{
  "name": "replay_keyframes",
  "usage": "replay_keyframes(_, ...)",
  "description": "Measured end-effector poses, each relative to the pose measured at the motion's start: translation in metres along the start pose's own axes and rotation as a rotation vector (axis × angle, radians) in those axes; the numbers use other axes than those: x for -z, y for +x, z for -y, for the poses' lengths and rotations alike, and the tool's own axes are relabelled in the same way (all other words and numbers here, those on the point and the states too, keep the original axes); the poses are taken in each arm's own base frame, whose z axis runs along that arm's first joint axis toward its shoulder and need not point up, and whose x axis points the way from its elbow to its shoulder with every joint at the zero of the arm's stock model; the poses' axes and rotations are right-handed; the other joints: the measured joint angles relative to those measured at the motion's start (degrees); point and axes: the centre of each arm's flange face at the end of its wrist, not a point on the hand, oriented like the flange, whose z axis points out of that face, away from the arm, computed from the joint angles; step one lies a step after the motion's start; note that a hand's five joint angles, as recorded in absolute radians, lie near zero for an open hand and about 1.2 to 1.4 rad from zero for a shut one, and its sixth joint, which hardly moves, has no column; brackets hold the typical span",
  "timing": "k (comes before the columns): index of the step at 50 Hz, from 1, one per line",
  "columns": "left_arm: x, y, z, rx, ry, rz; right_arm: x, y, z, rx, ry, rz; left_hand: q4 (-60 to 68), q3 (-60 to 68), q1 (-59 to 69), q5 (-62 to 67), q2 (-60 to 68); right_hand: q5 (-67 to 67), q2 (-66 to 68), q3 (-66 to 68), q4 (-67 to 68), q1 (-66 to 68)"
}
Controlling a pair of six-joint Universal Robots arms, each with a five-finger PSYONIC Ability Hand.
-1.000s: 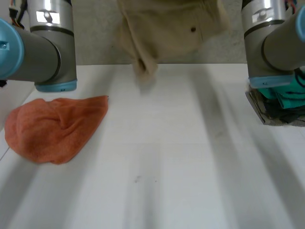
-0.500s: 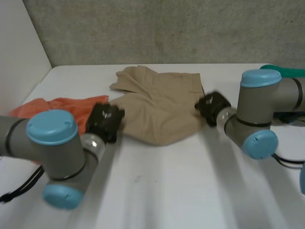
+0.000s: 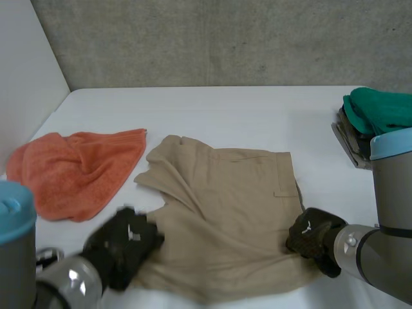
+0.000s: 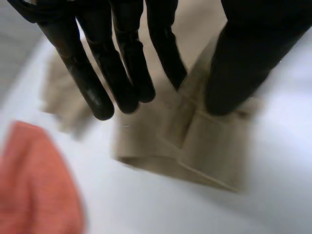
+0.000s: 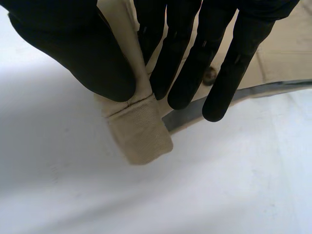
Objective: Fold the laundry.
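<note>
I'm flattening the shorts (image 3: 225,212); right hand (image 3: 314,237) pinches a near corner, left hand (image 3: 122,244) I can't tell. Next, I reckon: release, fold.

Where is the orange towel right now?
In the head view, the orange towel lies crumpled on the left side of the table, near the white wall. It is just left of the beige shorts and not touching them.
</note>
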Motion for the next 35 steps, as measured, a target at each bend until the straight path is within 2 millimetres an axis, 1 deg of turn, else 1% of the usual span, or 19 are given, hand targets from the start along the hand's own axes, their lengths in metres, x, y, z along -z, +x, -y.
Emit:
replay_keyframes(1, -0.002, -0.002, 0.001, 0.002, 0.007, 0.010, 0.000, 0.000, 0.000, -0.003, 0.003, -0.003, 0.0, 0.0, 0.0, 0.0, 0.0, 0.0, 0.0, 0.0, 0.0, 0.0)
replay_keyframes(2, -0.010, -0.012, 0.004, 0.011, 0.044, 0.064, -0.003, 0.001, 0.001, -0.017, 0.015, -0.017, -17.9, -18.6, -19.9, -17.7, -17.8, 0.0, 0.0, 0.0, 0.0, 0.0)
replay_keyframes(3, -0.016, -0.020, 0.005, 0.017, 0.068, 0.102, -0.004, 0.002, 0.002, -0.027, 0.025, -0.027, -28.2, -28.2, -30.0, -27.9, -27.5, 0.0, 0.0, 0.0, 0.0, 0.0)
replay_keyframes(5, -0.024, -0.030, 0.007, 0.024, 0.098, 0.150, -0.005, 0.002, 0.003, -0.036, 0.035, -0.036, -33.5, -33.0, -34.0, -33.5, -32.4, 0.0, 0.0, 0.0, 0.0, 0.0)
replay_keyframes(7, -0.033, -0.040, 0.009, 0.030, 0.126, 0.195, -0.007, 0.003, 0.004, -0.044, 0.045, -0.045, -35.8, -35.5, -34.5, -36.1, -34.4, 0.0, 0.0, 0.0, 0.0, 0.0)
replay_keyframes(11, -0.049, -0.053, 0.010, 0.045, 0.151, 0.244, -0.009, 0.003, 0.005, -0.048, 0.055, -0.057, -32.9, -33.3, -30.3, -32.8, -31.5, 0.0, 0.0, 0.0, 0.0, 0.0)
replay_keyframes(12, -0.059, -0.058, 0.008, 0.056, 0.155, 0.258, -0.010, 0.003, 0.005, -0.048, 0.058, -0.063, -32.9, -33.3, -30.3, -32.8, -31.5, 0.0, 0.0, 0.0, 0.0, 0.0)
replay_keyframes(15, -0.079, -0.068, 0.003, 0.083, 0.156, 0.276, -0.012, 0.004, 0.005, -0.047, 0.062, -0.071, -20.5, -20.9, -17.1, -20.6, -19.2, 0.0, 0.0, 0.0, 0.0, 0.0)
replay_keyframes(17, -0.088, -0.072, 0.000, 0.095, 0.154, 0.276, -0.013, 0.003, 0.004, -0.046, 0.063, -0.072, -18.5, -18.9, -15.0, -18.6, -17.7, 0.0, 0.0, 0.0, 0.0, 0.0)
replay_keyframes(18, -0.102, -0.076, -0.005, 0.114, 0.155, 0.268, -0.015, 0.003, 0.004, -0.046, 0.063, -0.074, -13.5, -13.8, -10.2, -13.7, -12.5, 0.0, 0.0, 0.0, 0.0, 0.0)
replay_keyframes(19, -0.111, -0.078, -0.008, 0.125, 0.156, 0.257, -0.016, 0.003, 0.003, -0.046, 0.063, -0.074, -12.7, -13.1, -9.9, -12.9, -11.8, 0.0, 0.0, 0.0, 0.0, 0.0)
replay_keyframes(23, -0.138, -0.081, -0.019, 0.158, 0.169, 0.202, -0.019, 0.003, 0.003, -0.046, 0.063, -0.076, -12.6, -13.1, -10.1, -12.8, -11.8, 0.1, 0.0, 0.0, 0.0, 0.0)
replay_keyframes(28, -0.163, -0.081, -0.030, 0.177, 0.183, 0.145, -0.021, 0.003, 0.002, -0.045, 0.069, -0.087, -12.6, -13.1, -10.1, -12.8, -11.8, 0.1, 0.0, 0.0, 0.0, 0.0)
replay_keyframes(31, -0.174, -0.080, -0.034, 0.181, 0.186, 0.128, -0.022, 0.004, 0.003, -0.044, 0.074, -0.094, -12.4, -12.9, -9.9, -12.6, -11.6, 0.1, 0.0, 0.0, 0.0, 0.0)
replay_keyframes(32, -0.174, -0.080, -0.034, 0.181, 0.186, 0.128, -0.022, 0.004, 0.003, -0.044, 0.074, -0.094, -12.4, -12.9, -9.9, -12.6, -11.6, 0.1, 0.0, 0.0, 0.0, 0.0)
replay_keyframes(35, -0.191, -0.079, -0.040, 0.184, 0.182, 0.118, -0.023, 0.005, 0.003, -0.046, 0.080, -0.104, 3.4, 4.0, 7.5, 3.0, 5.4, 0.1, 0.0, 0.0, 0.0, 0.0)
